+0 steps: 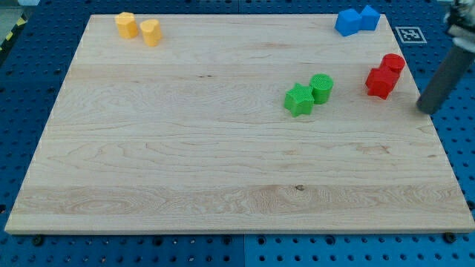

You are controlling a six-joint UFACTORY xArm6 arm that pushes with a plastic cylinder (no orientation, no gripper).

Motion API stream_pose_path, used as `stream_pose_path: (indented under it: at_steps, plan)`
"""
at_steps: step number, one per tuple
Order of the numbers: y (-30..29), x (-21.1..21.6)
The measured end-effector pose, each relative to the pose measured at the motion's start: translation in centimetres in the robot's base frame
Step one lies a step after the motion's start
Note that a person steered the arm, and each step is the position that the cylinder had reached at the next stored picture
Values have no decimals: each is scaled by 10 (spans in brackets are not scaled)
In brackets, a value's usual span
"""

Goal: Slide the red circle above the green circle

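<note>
The red circle stands near the board's right edge, touching a second red block just below and to its left. The green circle sits left of them, touching a green star at its lower left. My tip is at the board's right edge, right of and below the red blocks, a small gap away from them. The rod rises toward the view's top right corner.
Two yellow blocks sit at the board's top left. Two blue blocks sit at the top right. A fiducial tag lies off the board's top right corner. The wooden board rests on a blue perforated table.
</note>
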State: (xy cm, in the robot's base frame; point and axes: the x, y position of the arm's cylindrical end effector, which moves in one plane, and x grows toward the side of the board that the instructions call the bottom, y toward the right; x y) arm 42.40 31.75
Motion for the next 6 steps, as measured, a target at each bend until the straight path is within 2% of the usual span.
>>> stream_pose_path:
  at_steps: [1, 2, 3, 6]
  plan:
    - [21, -36]
    - [6, -84]
    - [2, -86]
    - [-100, -70]
